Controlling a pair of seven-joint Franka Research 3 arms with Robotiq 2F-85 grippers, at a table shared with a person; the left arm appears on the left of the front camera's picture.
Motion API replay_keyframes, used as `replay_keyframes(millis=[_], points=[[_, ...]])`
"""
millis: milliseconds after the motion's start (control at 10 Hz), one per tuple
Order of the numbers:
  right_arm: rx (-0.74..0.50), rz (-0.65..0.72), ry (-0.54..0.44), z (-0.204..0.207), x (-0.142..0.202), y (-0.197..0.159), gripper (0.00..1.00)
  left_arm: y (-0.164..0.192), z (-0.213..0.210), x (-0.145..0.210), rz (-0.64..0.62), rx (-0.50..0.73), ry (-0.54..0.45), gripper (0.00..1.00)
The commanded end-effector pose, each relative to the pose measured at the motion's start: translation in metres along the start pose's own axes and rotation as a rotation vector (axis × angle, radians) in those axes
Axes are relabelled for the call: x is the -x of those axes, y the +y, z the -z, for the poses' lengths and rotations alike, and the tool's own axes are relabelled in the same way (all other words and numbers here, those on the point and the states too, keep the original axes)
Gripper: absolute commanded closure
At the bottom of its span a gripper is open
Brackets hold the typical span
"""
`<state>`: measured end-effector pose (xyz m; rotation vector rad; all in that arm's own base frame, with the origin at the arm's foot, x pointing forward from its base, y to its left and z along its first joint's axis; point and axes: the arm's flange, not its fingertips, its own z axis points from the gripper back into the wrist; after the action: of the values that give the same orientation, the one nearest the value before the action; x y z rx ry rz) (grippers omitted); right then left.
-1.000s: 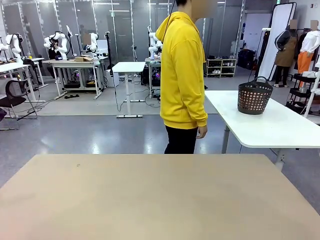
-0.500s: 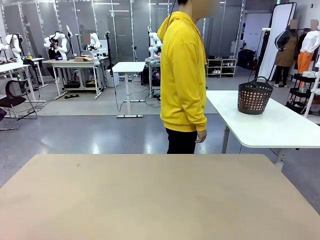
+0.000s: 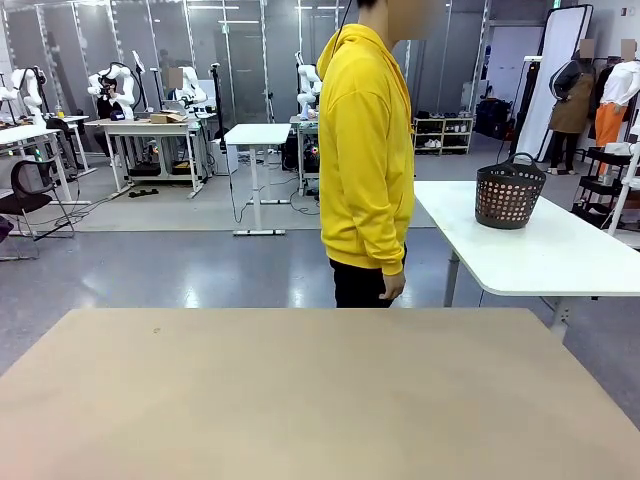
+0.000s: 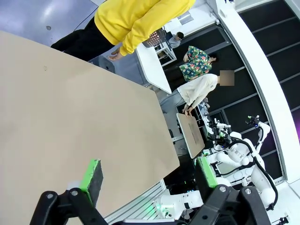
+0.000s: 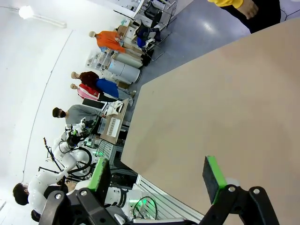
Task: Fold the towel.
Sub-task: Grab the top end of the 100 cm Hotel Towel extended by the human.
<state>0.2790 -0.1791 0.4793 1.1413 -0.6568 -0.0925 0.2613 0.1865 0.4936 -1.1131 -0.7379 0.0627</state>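
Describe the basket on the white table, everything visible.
The basket is dark, plastic-looking and round, tapering toward its base, with rows of holes in its wall. A thin handle arches over its rim. It stands upright on the far part of the white table, touching only the tabletop, to the right of the person in the yellow hoodie. A pale pinkish tone shows through the holes, but its contents cannot be told.

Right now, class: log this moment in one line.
left gripper: open, empty | right gripper: open, empty | person: standing at table's far side | basket: on white table
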Motion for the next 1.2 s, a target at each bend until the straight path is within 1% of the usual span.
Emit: replay_keyframes(millis=[0, 1100], points=[[-0.004, 0.001, -0.003, -0.0006, -0.0001, 0.0, 0.0, -0.0006, 0.0007, -0.0003, 0.0, 0.003, 0.002, 0.0], [-0.004, 0.001, -0.003, -0.0006, -0.0001, 0.0, 0.0, -0.0006, 0.0007, -0.0003, 0.0, 0.003, 0.002, 0.0]])
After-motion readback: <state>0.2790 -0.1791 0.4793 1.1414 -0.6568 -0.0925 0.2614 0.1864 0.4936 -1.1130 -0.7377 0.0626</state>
